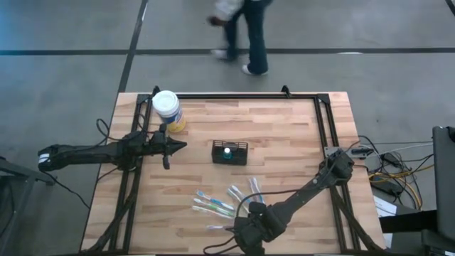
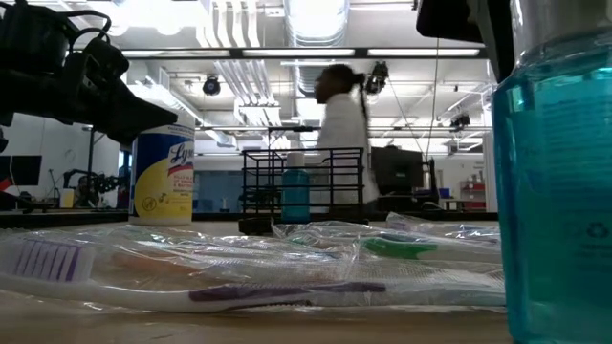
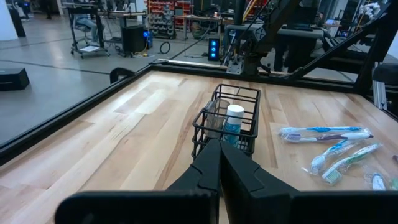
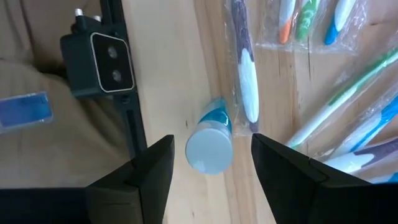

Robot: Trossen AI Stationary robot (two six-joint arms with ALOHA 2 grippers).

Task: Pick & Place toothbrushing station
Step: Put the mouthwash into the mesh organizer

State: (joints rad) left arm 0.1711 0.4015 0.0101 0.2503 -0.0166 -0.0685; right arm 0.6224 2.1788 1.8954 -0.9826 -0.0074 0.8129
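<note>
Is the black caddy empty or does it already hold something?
Not empty. The black caddy holds one white-capped teal bottle standing upright inside; the toothbrushes lie outside it on the table.

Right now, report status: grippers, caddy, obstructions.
Left gripper shut, empty, short of the black caddy. Right gripper open above a small blue bottle at the table's near edge. Wrapped toothbrushes lie beside it.

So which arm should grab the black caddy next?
Left, probably. The left gripper, fingers shut, points straight at the black caddy across bare table. The right gripper is open over a small white-capped bottle at the near edge, beyond the toothbrushes.
</note>
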